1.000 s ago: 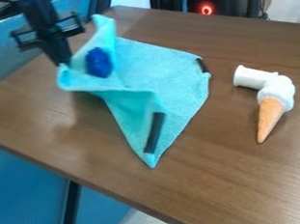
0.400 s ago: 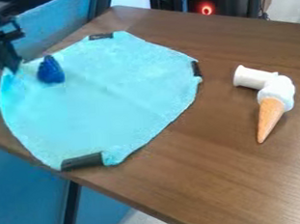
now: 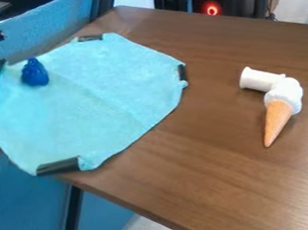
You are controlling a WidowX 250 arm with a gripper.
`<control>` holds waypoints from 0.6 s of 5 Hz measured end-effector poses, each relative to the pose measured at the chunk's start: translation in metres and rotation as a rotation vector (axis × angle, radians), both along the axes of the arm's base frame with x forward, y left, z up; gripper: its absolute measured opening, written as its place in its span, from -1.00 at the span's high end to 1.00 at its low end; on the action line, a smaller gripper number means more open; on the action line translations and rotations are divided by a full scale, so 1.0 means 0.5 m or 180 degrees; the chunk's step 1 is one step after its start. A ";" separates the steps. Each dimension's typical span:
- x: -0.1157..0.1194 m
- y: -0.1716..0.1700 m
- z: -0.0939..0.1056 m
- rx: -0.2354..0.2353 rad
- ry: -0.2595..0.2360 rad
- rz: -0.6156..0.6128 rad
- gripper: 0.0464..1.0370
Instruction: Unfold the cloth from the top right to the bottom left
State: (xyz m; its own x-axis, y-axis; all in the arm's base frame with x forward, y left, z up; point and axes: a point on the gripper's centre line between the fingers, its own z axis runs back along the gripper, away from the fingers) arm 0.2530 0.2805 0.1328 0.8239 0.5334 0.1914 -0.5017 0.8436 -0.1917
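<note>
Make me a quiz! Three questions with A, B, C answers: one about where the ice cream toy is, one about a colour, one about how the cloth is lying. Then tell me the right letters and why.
1. Where is the ice cream toy?
A) On the cloth
B) On the table, beside the cloth
C) On the floor

2. What colour is the lump on the cloth?
A) Yellow
B) Red
C) Dark blue

3. How is the cloth lying?
A) Mostly spread out
B) Rolled into a tube
C) Scrunched into a ball

Right letters:
1: B, because bare wood shows between the toy and the cloth.
2: C, because the lump is a deeper blue than the cloth under it.
3: A, because its wide middle lies open, with dark strips at its edges.
</note>
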 end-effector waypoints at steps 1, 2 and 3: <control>-0.011 0.007 0.001 -0.0012 0.0006 0.0014 0.98; -0.025 0.008 0.005 -0.0068 0.0026 -0.0066 0.89; -0.039 0.009 0.007 -0.0098 0.0046 -0.0212 0.56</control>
State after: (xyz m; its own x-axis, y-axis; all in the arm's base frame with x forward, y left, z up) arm 0.2332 0.2849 0.1362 0.8604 0.4827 0.1635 -0.4474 0.8691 -0.2110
